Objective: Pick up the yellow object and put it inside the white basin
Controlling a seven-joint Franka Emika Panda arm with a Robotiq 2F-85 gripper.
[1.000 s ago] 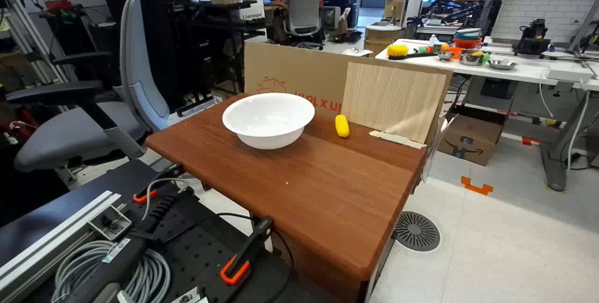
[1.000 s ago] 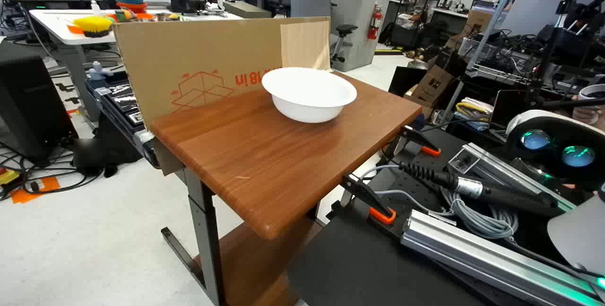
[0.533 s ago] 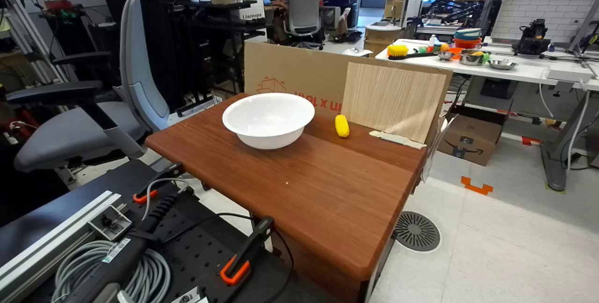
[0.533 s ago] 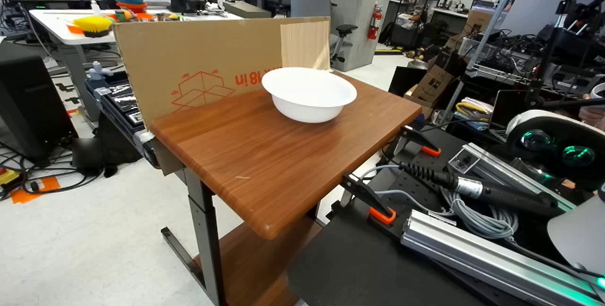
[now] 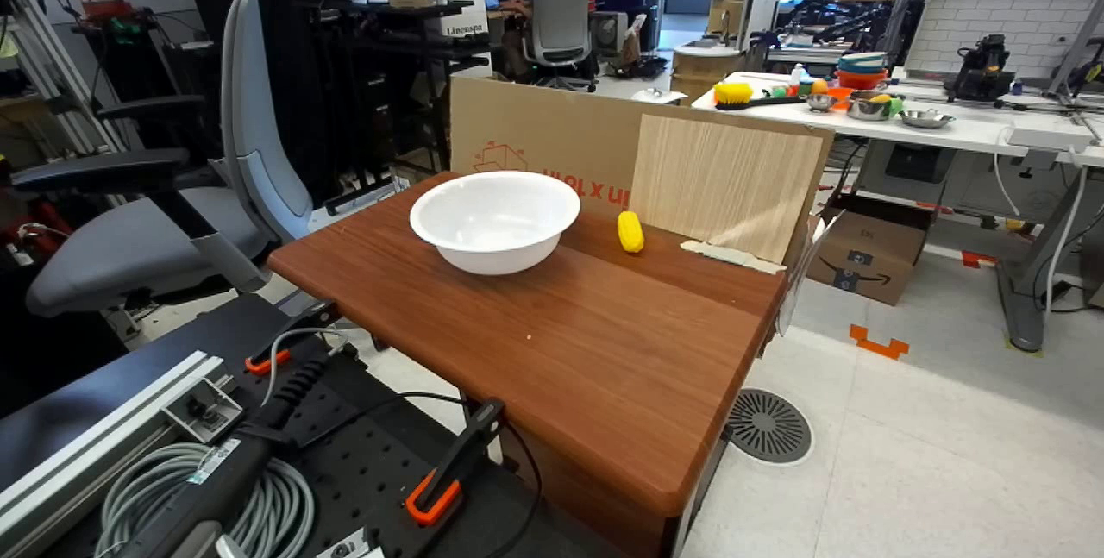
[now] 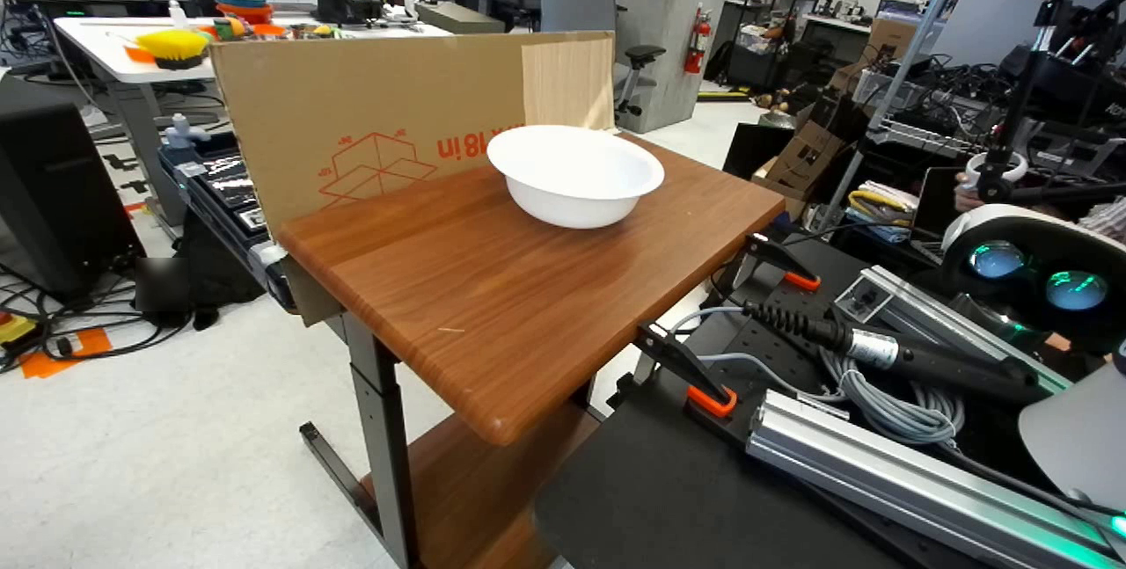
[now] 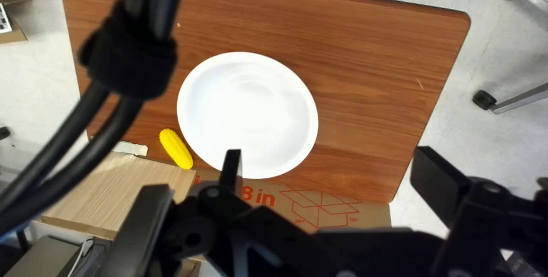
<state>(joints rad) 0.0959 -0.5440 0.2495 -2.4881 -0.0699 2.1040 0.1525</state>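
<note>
The yellow object (image 5: 630,232) is a small elongated, rounded yellow piece lying on the brown table near the back panel. It also shows in the wrist view (image 7: 176,148), just outside the basin's rim. In an exterior view it is out of sight, where the white basin (image 6: 576,178) stands in front. The wide white basin stands upright on the table and also shows in an exterior view (image 5: 496,222) and in the wrist view (image 7: 252,114); nothing shows inside it. My gripper (image 7: 327,157) is open and empty above the table, its fingers wide apart. Neither exterior view shows it.
A cardboard panel (image 5: 552,122) with a light wood board (image 5: 729,183) stands along the table's back edge. Black clamps with orange tips (image 5: 457,463) sit on the black plate in front of the table (image 5: 561,351). Dark cables (image 7: 128,54) cross the wrist view's left side.
The yellow object and the basin have not moved. At the far right of an exterior view, a white round thing by a hand has shifted left behind the headset.
</note>
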